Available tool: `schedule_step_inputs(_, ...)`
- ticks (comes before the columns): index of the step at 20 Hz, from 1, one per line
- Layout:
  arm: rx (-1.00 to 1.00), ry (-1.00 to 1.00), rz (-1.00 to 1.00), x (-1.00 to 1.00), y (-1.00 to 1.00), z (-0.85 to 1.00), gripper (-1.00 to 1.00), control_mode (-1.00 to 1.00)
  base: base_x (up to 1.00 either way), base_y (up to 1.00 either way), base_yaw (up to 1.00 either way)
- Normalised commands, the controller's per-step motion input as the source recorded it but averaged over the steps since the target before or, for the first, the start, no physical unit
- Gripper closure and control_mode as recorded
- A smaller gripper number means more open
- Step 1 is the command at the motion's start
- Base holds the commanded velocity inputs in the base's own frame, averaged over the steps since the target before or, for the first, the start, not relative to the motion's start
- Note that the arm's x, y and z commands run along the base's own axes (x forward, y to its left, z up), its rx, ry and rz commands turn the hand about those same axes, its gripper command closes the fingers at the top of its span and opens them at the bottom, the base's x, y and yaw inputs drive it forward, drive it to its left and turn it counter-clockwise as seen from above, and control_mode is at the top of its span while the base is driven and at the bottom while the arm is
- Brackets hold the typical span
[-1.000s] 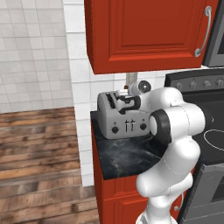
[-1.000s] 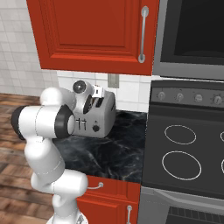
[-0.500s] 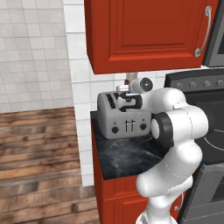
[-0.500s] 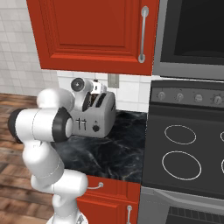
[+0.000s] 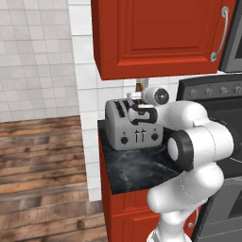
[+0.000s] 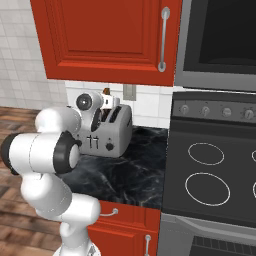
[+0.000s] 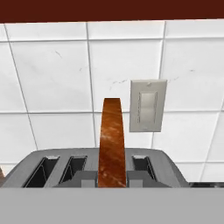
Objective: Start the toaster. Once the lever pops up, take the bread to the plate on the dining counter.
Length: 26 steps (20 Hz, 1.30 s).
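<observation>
Pincer (image 5: 138, 98) closed on the bread (image 7: 111, 144), holding the slice edge-on above the toaster (image 5: 134, 125). In the hand view the bread stands up from between the finger tips, crust edge facing the camera, with the toaster's slots just below and behind it. Judged from that: toasting looks done and the slice is out or almost out of its slot; carry to the plate still left. Plate and dining counter are not in these pictures, so the base probably has to drive.

Toaster sits under the pincer on a black marbled worktop (image 6: 125, 177) over a red base cabinet (image 5: 124, 208). Behind the pincer: white tiled wall with a pale switch plate (image 7: 148, 106). Above: red wall cabinet (image 6: 107, 37). To one side a black stove (image 6: 212, 175) with ring burners, to the other wood floor (image 5: 42, 165).
</observation>
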Motion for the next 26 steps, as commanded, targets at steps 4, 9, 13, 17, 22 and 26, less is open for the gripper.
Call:
schedule_step_inputs(4, -0.01, -0.12, 0.0, -0.44, 0.0, 0.22, 1.0, -1.0, 0.0, 0.0, 0.0)
schedule_step_inputs(9, 0.0, -0.07, 0.0, -0.48, 0.0, 0.32, 1.0, -1.0, 0.0, 0.0, 0.0)
schedule_step_inputs(13, 0.0, -0.01, 0.0, -0.63, 0.0, 0.39, 1.0, -1.0, 0.0, 0.0, 0.0)
schedule_step_inputs(17, -0.01, 0.0, 0.0, -0.69, 0.0, 0.36, 1.0, -1.0, 0.0, 0.0, 0.0)
schedule_step_inputs(22, 0.0, 0.01, 0.0, -0.78, 0.0, 0.32, 1.0, -1.0, 0.0, 0.0, 0.0)
schedule_step_inputs(26, 0.0, 0.06, 0.0, -0.86, 0.0, 0.32, 1.0, -1.0, 0.0, 0.0, 0.0)
